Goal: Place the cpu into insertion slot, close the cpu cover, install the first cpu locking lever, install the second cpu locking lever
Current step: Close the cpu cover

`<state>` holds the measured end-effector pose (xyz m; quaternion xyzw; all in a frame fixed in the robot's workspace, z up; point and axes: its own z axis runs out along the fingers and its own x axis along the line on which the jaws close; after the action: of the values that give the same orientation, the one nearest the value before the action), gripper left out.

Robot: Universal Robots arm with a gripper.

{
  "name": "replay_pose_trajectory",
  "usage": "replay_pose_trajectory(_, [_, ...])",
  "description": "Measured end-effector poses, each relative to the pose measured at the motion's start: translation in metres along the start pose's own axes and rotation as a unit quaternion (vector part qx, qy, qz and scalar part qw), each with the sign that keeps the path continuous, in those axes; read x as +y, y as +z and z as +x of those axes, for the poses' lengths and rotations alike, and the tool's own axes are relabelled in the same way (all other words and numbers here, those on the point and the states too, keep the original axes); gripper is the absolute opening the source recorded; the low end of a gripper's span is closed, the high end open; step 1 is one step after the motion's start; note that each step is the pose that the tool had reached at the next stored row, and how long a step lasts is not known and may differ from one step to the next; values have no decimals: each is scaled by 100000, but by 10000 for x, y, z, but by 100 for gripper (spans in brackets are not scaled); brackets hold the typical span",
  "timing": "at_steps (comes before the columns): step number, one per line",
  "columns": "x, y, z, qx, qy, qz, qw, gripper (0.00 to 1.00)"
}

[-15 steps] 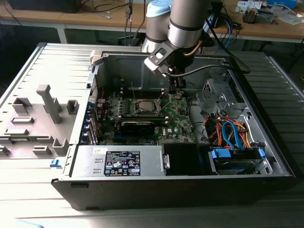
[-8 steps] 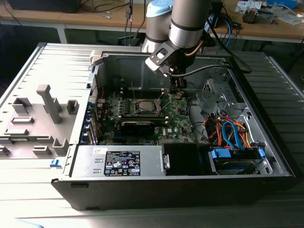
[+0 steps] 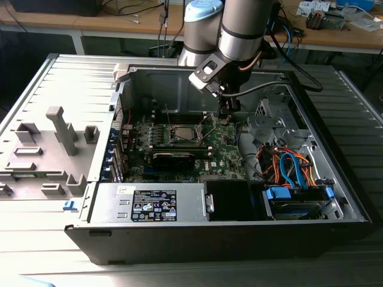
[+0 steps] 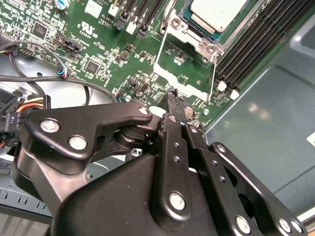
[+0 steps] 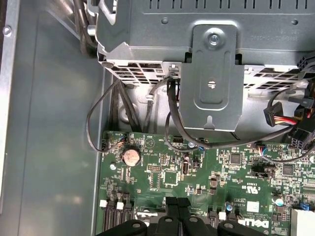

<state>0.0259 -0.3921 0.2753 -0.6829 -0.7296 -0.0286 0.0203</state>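
The cpu (image 4: 216, 14) lies silvery face up in the insertion slot (image 4: 197, 27) on the green board; in the exterior view the insertion slot (image 3: 182, 133) is mid-board. The cpu cover (image 4: 183, 81), a thin metal frame with a cut-out middle, is swung open away from the slot. Two thin wire levers (image 4: 213, 73) stand raised beside it. My gripper (image 4: 172, 98) is shut with nothing between its fingers, its tip just off the cover's free edge. In the exterior view the gripper (image 3: 228, 112) hangs to the right of the slot. The fingertips (image 5: 173, 205) also show in the first wrist view.
Black memory slots (image 4: 256, 34) run beside the socket. A long black card (image 3: 173, 159) lies in front of it. The grey drive cage (image 5: 211, 73), a coin battery (image 5: 131, 156) and loose cables (image 3: 287, 167) sit near the arm. The case wall (image 4: 266, 128) is close.
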Motion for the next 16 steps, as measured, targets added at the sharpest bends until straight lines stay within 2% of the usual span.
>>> replay_pose_trajectory(16, [53,0,-4,-1,-3,0,100000,11])
